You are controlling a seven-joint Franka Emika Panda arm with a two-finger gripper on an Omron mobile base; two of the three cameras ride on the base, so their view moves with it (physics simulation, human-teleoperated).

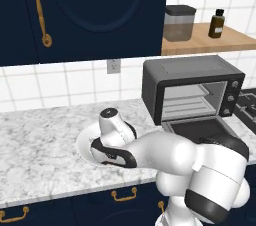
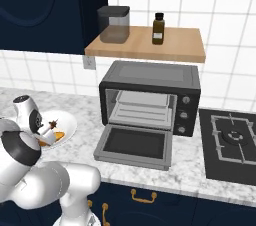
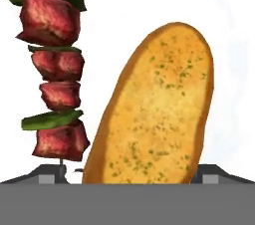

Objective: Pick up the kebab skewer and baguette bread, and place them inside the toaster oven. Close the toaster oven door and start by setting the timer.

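On the white plate [image 2: 70, 120], at nine o'clock from the open toaster oven [image 2: 150, 97], my gripper [image 3: 129, 171] straddles the baguette bread [image 3: 154, 109], jaws wide, empty. The kebab skewer [image 3: 55, 69] lies just beside; closing could nudge it.

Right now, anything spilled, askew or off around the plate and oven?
Nothing stands out. The kebab skewer and baguette bread lie side by side on the white plate, nothing spilled. The toaster oven sits square on the counter with its door folded down flat. The open hand hovers over the bread.
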